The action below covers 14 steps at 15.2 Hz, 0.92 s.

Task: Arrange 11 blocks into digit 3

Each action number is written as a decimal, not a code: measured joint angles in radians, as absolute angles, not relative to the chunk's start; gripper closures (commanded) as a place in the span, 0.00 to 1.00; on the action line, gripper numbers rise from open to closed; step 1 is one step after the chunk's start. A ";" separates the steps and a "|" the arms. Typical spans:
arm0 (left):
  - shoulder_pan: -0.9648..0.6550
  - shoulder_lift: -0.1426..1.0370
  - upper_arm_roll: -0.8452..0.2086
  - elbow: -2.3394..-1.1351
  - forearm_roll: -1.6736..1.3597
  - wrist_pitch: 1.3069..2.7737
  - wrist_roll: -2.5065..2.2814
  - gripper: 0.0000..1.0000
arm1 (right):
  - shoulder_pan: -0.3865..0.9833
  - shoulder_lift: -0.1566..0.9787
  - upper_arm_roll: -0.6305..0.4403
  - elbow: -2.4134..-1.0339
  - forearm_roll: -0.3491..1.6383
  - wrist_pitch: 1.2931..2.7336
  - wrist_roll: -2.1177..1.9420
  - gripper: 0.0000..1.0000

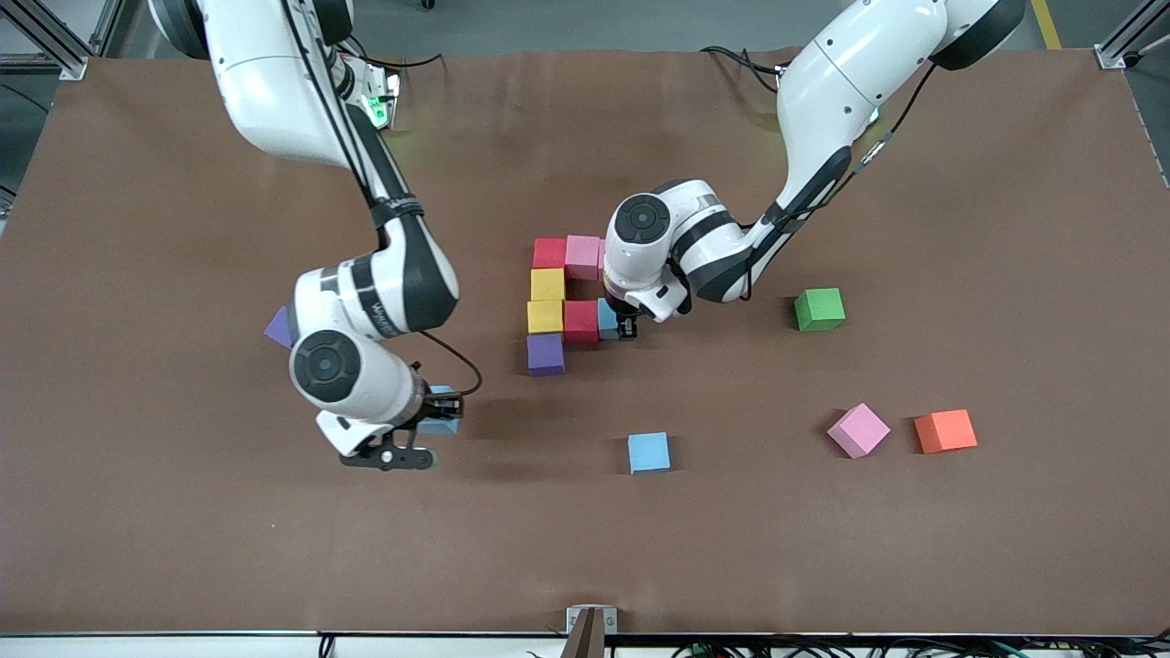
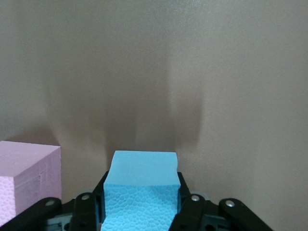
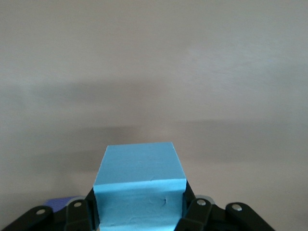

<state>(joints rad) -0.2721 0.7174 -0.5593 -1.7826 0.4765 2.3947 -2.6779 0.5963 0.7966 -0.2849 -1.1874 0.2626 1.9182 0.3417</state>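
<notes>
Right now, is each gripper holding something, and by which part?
Yes. The left gripper grips a light blue cube by two opposite sides, at the digit's middle row. The right gripper grips another light blue cube the same way.

A robotics lab bench. Two white Franka arms stand at a table covered in plain brown sheet, with aluminium framing rails at its corners, loose cables trailing by the bases, a grey floor with a yellow line, and small foam cubes as test pieces.
</notes>
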 measured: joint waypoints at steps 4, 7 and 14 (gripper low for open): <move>-0.276 0.719 -0.560 -1.783 0.499 2.395 -2.678 0.00 | 0.649 0.900 -0.281 -1.095 0.263 1.975 0.383 0.73; -0.286 0.729 -0.560 -1.783 0.514 2.395 -2.678 0.00 | 0.688 0.956 -0.282 -1.067 0.262 2.037 0.392 0.75; -0.272 0.632 -0.560 -1.765 0.515 2.348 -2.678 0.00 | 0.753 1.020 -0.282 -1.057 0.262 2.112 0.461 0.75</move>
<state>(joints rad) -0.2715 0.6322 -0.5602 -1.7645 0.5152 2.3480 -2.6781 0.7533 1.0199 -0.2823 -1.0568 0.2623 2.1123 0.4613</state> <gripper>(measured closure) 0.000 0.374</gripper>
